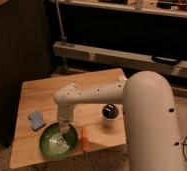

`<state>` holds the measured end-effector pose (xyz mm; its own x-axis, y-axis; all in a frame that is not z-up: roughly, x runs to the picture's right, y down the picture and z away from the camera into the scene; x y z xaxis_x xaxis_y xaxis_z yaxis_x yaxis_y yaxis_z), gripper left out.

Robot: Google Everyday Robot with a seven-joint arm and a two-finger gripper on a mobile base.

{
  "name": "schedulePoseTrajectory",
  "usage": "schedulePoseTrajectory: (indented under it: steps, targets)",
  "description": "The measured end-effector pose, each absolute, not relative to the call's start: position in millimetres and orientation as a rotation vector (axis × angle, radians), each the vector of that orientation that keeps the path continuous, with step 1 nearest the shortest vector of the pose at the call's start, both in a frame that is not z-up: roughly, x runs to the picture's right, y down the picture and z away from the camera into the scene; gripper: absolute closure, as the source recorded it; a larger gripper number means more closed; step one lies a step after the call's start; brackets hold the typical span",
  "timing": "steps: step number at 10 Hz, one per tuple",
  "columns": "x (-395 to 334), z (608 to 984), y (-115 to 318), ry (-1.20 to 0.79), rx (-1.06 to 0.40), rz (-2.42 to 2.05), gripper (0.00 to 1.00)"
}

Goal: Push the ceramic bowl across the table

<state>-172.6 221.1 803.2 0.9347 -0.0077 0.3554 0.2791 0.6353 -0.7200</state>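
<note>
Ceramic bowl (51, 143), wide, green and glossy with a paler ringed centre, sits on the surface (37, 95) near its front edge, towards the left corner. Largest in view is the robot's white arm (148, 117), which rises at the right foreground and bends leftwards over the wooden planks. Behind the surface a long grey shelf (117, 56) runs along the dark back wall. The arm ends in the gripper (64, 129), which points down over the back part of the bowl, inside its rim; it is closed, but whether it touches the glaze cannot be told. A small white cup (109, 114) with a dark inside stands right of the bowl, well apart from it. A blue sponge (37, 120) lies just left of the bowl, and a small orange block (85, 138) lies just beside the bowl's right rim.
</note>
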Motion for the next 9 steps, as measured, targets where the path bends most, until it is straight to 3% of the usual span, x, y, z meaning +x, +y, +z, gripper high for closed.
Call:
schedulePoseTrajectory:
  steps: [9]
  targets:
    - [-203.9,855.9,185.8,-0.273,-0.842,-0.183,1.00]
